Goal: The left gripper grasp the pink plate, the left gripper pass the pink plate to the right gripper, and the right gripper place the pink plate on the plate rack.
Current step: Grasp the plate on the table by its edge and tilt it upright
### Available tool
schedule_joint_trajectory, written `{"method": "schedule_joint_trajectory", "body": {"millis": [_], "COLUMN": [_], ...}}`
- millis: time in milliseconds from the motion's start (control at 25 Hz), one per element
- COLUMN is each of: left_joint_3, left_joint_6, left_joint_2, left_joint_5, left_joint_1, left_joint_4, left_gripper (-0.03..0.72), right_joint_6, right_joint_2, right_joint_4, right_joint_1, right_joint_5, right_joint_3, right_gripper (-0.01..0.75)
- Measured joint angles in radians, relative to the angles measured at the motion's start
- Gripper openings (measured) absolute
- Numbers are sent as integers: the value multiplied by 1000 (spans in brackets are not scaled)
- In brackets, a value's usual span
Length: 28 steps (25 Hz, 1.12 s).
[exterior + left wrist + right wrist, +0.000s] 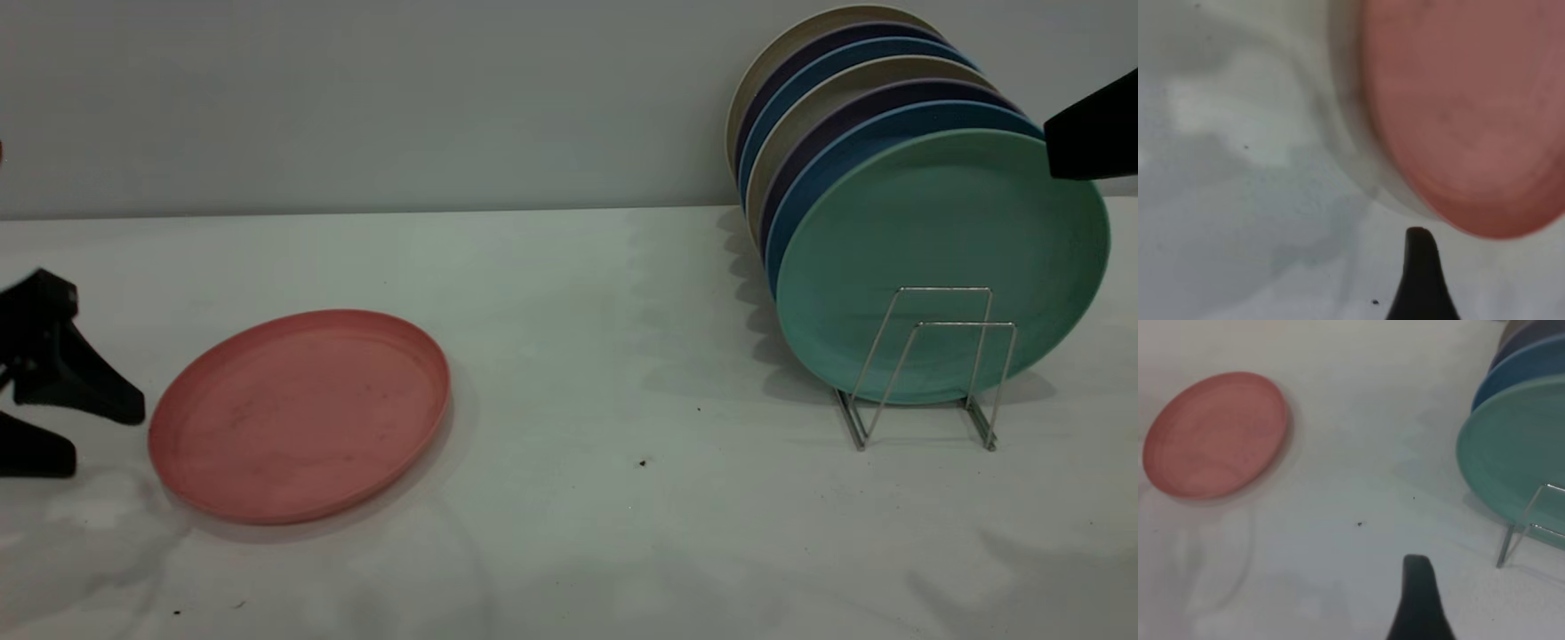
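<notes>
The pink plate (300, 413) lies flat on the white table at the front left. It also shows in the left wrist view (1471, 113) and in the right wrist view (1215, 433). My left gripper (96, 434) is open and empty, low over the table just left of the plate's rim and apart from it; one of its fingers (1421, 273) shows near the rim. The plate rack (929, 360) stands at the right with two bare wire loops in front. The right arm (1092, 133) hangs above the rack; one finger (1418, 593) shows with nothing against it.
Several plates stand upright in the rack, a teal-green plate (942, 258) at the front with blue, dark purple and beige ones behind it. The teal plate (1515, 447) and rack wire (1518, 533) show in the right wrist view. A grey wall backs the table.
</notes>
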Motion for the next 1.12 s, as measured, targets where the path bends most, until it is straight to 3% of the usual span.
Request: {"method": "schedule_joint_trajectory", "body": {"millis": [280,560,1000,1120], "left_joint_3": [-56,-70,-139,-139], "left_joint_6": [161,325,384,384], "left_joint_2": [136,230,337,343], "left_joint_5": [7,37,89,90], "left_joint_1": [1,1,1,1], "left_joint_4": [-188,-376,-407,-407], "left_gripper": [568,520,491,446], "right_joint_6": [-1,-1,-1,-1], "right_joint_2": [0,0,0,0], "right_joint_4": [1,2,4,8], "right_joint_1": [0,0,0,0], "right_joint_5": [-1,-10,-24,-25], "right_joint_3": [0,0,0,0], "right_gripper": [579,579,579,579]}}
